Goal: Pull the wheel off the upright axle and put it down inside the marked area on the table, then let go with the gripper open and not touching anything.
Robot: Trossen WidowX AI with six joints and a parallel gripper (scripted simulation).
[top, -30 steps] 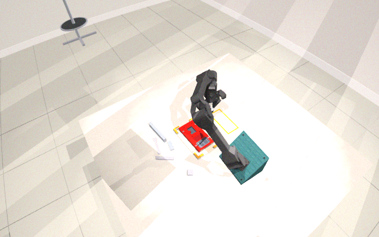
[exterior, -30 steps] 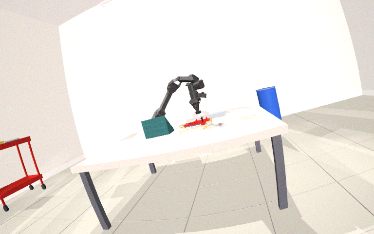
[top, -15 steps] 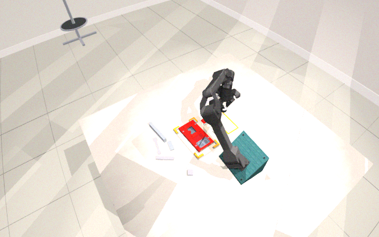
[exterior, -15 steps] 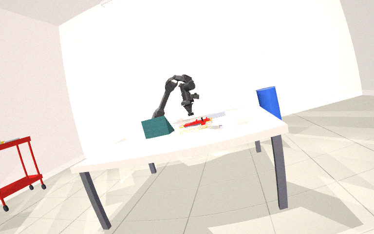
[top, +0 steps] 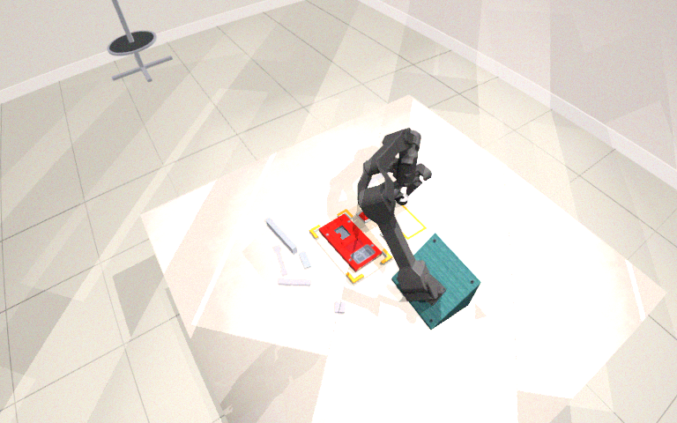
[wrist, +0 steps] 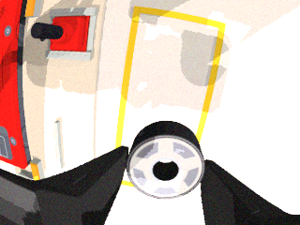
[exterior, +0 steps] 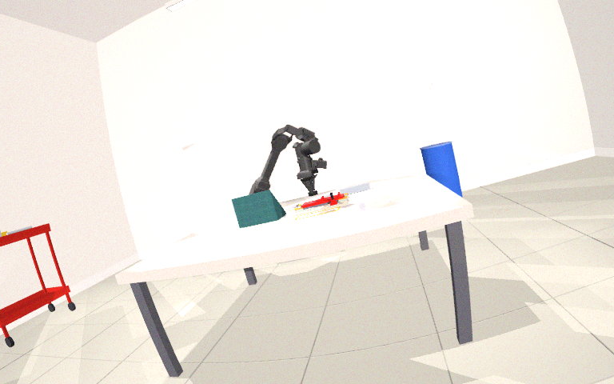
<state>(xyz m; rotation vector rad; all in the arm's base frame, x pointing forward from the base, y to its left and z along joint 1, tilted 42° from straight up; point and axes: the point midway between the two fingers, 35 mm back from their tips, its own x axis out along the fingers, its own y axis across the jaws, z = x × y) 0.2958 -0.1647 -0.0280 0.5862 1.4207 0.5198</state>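
Claw (wrist: 167, 169) clamped about half-wide on the wheel (wrist: 167, 165), one dark finger pressed to each side of the rim, hub hole facing the wrist camera. Carry step in hand, by the look of it: wheel off the axle (wrist: 43, 30), which stands bare up and to the left on its red base (wrist: 70, 33), and held above the desk (wrist: 250, 88) at the near edge of the yellow marked area (wrist: 171, 69). Next, probably a short push forward over the outline's middle, a descent to the desk, then a full release and a lift clear of everything.
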